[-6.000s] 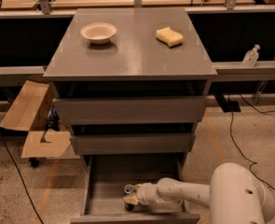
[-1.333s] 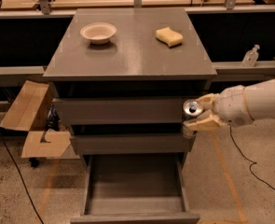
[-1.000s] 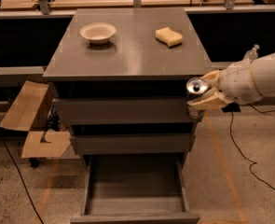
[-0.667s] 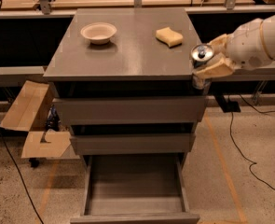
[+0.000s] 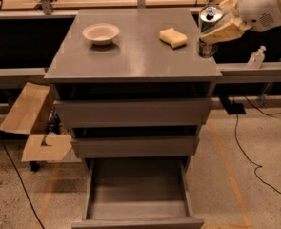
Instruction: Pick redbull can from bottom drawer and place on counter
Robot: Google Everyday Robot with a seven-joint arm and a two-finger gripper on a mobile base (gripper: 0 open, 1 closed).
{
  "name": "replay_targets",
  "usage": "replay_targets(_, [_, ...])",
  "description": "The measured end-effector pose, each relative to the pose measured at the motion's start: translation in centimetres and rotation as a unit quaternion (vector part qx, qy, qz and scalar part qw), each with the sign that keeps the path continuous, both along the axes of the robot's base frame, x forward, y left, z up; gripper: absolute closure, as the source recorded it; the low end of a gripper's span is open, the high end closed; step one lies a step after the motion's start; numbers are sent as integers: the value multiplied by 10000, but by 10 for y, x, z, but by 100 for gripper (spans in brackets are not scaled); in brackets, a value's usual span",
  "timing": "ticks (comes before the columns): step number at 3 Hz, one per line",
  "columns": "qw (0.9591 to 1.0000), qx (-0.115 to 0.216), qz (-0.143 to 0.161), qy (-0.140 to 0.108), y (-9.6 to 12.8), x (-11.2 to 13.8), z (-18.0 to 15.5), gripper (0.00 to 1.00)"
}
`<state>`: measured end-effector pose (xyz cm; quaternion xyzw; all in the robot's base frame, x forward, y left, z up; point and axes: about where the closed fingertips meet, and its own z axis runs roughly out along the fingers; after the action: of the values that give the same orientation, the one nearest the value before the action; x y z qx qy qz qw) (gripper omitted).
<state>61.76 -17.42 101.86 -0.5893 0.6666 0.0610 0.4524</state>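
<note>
My gripper (image 5: 215, 26) is shut on the redbull can (image 5: 208, 19) and holds it upright above the right edge of the counter (image 5: 135, 56). The can's silver top with its pull tab faces up, and its lower part is partly hidden by the tan fingers (image 5: 221, 31). The bottom drawer (image 5: 137, 194) is pulled open at the bottom of the view, and nothing shows inside it.
A white bowl (image 5: 101, 33) sits at the counter's back left and a yellow sponge (image 5: 173, 37) at its back right, just left of the can. A clear pump bottle (image 5: 255, 57) stands on the ledge to the right. A cardboard box (image 5: 30, 123) lies at left. A cable runs on the floor at right.
The gripper lifted the can out of the bottom drawer, rose along the cabinet's right side, and now holds it above the counter's right edge. The drawer stays open.
</note>
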Motion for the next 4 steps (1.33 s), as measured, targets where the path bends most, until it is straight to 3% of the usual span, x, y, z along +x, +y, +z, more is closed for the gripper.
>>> replay_targets(2, [9986, 257, -26, 455, 4, 37, -36, 100])
replay_targets(4, [9952, 712, -307, 597, 2, 86, -51, 100])
